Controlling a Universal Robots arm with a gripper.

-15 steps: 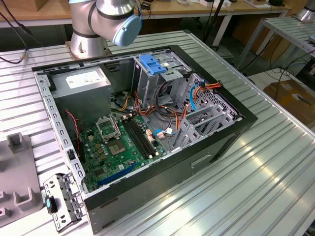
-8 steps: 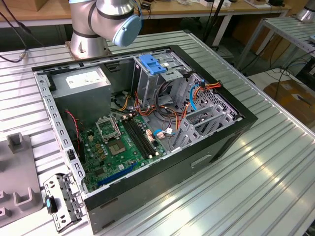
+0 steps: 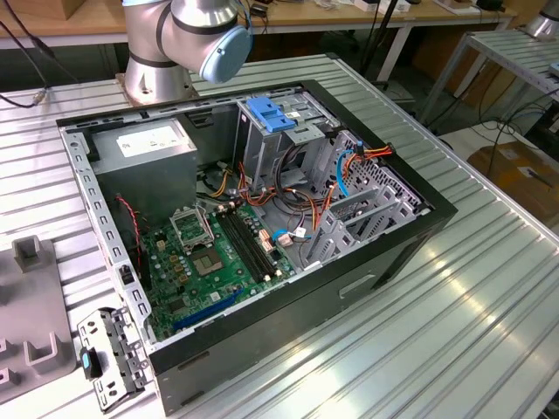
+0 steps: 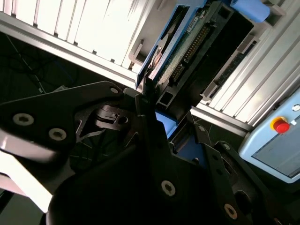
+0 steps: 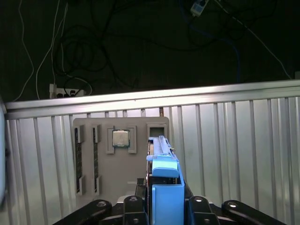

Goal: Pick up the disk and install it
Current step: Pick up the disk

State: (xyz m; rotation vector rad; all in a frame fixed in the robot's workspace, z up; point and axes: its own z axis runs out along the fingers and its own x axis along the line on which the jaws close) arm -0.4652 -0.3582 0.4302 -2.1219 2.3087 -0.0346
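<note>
The hand (image 5: 165, 208) looks clenched on the disk (image 5: 166, 187), a link hugging each side of its blue rail. The disk is held on edge, its far end over the empty slot of the grey tray (image 5: 93, 183) on the worktop (image 5: 234, 154). In the second wrist view the disk (image 4: 187, 51) shows its circuit board and connector, with a fingertip (image 4: 144, 101) against the blue edge.

I judge this to be the pick-up. To do it well, keep the pressure on the rails and metal sides (never on the bare board). Draw it straight along the slot so that it cannot bind, and hold it square, since the cage (image 3: 288, 131) in the case (image 3: 384, 262) looks narrow
</note>
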